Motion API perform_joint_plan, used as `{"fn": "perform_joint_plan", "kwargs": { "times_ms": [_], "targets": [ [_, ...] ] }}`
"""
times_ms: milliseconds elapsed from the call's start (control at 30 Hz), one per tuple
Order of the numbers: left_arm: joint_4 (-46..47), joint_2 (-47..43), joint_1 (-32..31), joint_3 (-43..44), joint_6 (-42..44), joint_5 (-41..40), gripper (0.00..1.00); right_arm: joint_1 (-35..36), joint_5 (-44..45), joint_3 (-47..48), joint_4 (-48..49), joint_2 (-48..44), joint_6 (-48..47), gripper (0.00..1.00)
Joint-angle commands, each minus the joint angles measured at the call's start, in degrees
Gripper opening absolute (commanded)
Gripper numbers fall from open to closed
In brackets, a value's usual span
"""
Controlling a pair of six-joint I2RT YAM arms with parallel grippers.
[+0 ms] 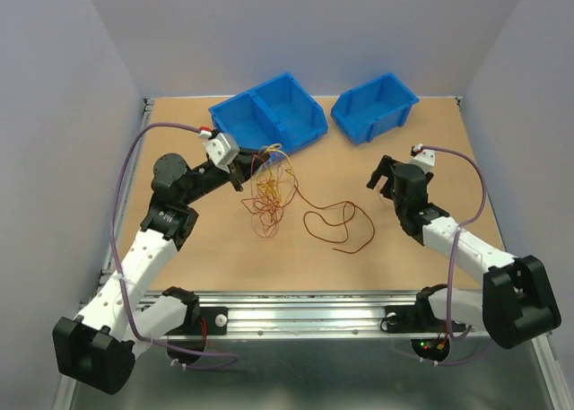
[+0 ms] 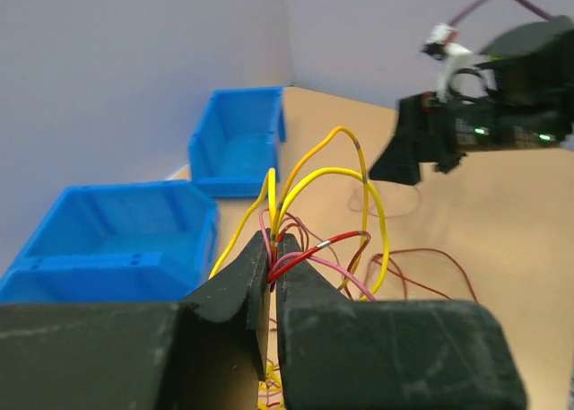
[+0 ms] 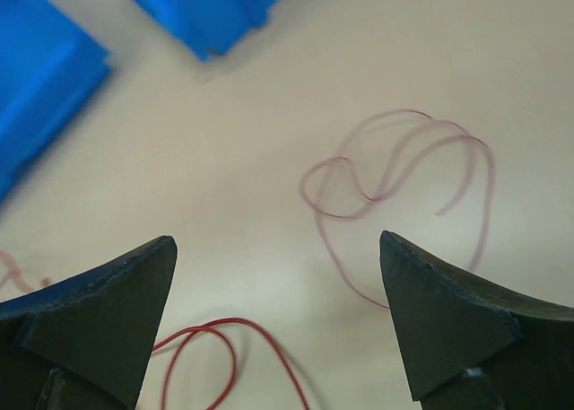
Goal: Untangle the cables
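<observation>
A tangle of yellow, red and orange cables [image 1: 267, 193] hangs and rests at centre-left of the table. My left gripper [image 1: 240, 175] holds its upper part. In the left wrist view the jaws [image 2: 272, 244] stand almost together, with red, pink and yellow strands [image 2: 309, 253] pinched at their tips. A single red cable [image 1: 336, 223] trails from the tangle and lies looped on the table to its right. My right gripper [image 1: 384, 178] hovers further right, open and empty [image 3: 278, 248]. Below it lie a pink strand [image 3: 395, 172] and a loop of the red cable [image 3: 224, 338].
Two blue bins stand at the back: a wide divided one [image 1: 269, 114] just behind the tangle and a smaller one [image 1: 375, 107] to its right. A metal rail [image 1: 305, 316] runs along the near edge between the arm bases.
</observation>
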Motion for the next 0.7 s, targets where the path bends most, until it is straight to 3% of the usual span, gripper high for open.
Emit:
{"fn": "perform_joint_plan", "kwargs": {
  "times_ms": [0,200,667],
  "targets": [
    [2.58,-0.21,-7.40,-1.79,7.76,2.55,0.14,-0.33,14.75,5.54,-8.92,4.00,5.48,1.00],
    [2.23,1.89,-14.36,-3.99,14.81,-4.76,0.13,-0.59,15.02,8.35,-9.90,10.68,5.84,1.00],
    [1.18,6.20,-14.98,-2.58,16.92,-6.69,0.12,-3.75,14.84,20.92,-10.07,32.48,7.51,1.00]
  ]
}}
